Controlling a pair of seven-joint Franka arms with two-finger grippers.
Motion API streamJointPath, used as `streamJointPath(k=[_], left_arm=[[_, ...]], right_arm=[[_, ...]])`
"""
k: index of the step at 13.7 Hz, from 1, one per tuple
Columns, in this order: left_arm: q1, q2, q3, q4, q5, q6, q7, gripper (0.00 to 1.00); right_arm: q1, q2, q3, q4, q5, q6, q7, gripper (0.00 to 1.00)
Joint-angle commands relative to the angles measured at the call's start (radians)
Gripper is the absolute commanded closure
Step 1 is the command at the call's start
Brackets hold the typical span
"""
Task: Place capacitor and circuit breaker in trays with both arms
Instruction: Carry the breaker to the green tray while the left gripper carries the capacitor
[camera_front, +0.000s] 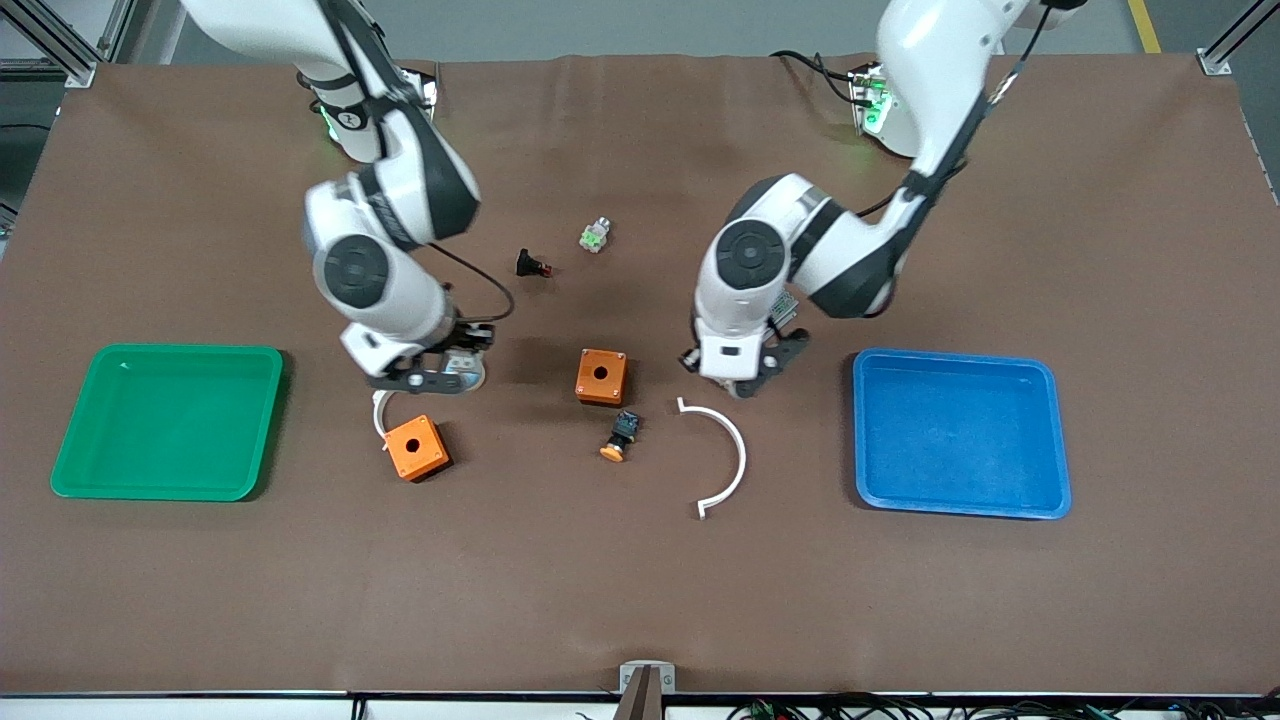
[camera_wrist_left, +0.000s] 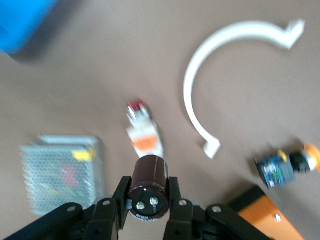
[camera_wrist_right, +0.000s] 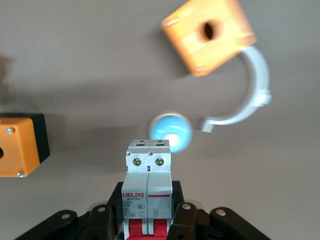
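My left gripper (camera_wrist_left: 148, 194) is shut on the capacitor (camera_wrist_left: 148, 181), a dark cylinder with two pale terminals on its end. In the front view this gripper (camera_front: 741, 378) is over the table between the middle orange box (camera_front: 601, 376) and the blue tray (camera_front: 960, 432); the capacitor is hidden there. My right gripper (camera_wrist_right: 147, 212) is shut on the circuit breaker (camera_wrist_right: 148, 175), a white-grey block with red levers. In the front view this gripper (camera_front: 430, 376) is over the table just above the other orange box (camera_front: 417, 447); the breaker is hidden there.
A green tray (camera_front: 165, 420) lies at the right arm's end. A white arc (camera_front: 725, 455) and a black-and-orange button (camera_front: 620, 437) lie near the middle box. A black push-button (camera_front: 530, 264) and a green-white part (camera_front: 595, 236) lie nearer the bases. A white-orange button (camera_wrist_left: 144, 131) and a mesh box (camera_wrist_left: 62, 170) lie under the left gripper.
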Motion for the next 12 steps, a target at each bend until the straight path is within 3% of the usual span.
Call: streamJointPath(k=[1, 4, 7, 12], left_arm=[[0.103, -0.069, -0.006, -0.017, 0.027, -0.08, 0.122, 1.0], [0.244, -0.12, -0.006, -0.017, 0.027, -0.171, 0.374, 1.0], [0.401, -0.117, -0.009, -0.026, 0.024, -0.176, 0.535, 1.0], [0.636, -0.039, -0.01, -0.028, 0.007, -0.153, 0.784, 1.0]], right_arm=[[-0.143, -0.05, 0.012, 0.111, -0.005, -0.187, -0.017, 0.77], [-0.313, -0.039, 0.012, 0.223, -0.009, -0.296, -0.141, 0.77], [-0.488, -0.01, 0.013, 0.229, -0.072, -0.288, -0.362, 0.77], [-0.732, 0.186, 0.013, 0.26, -0.08, -0.069, -0.795, 0.76]])
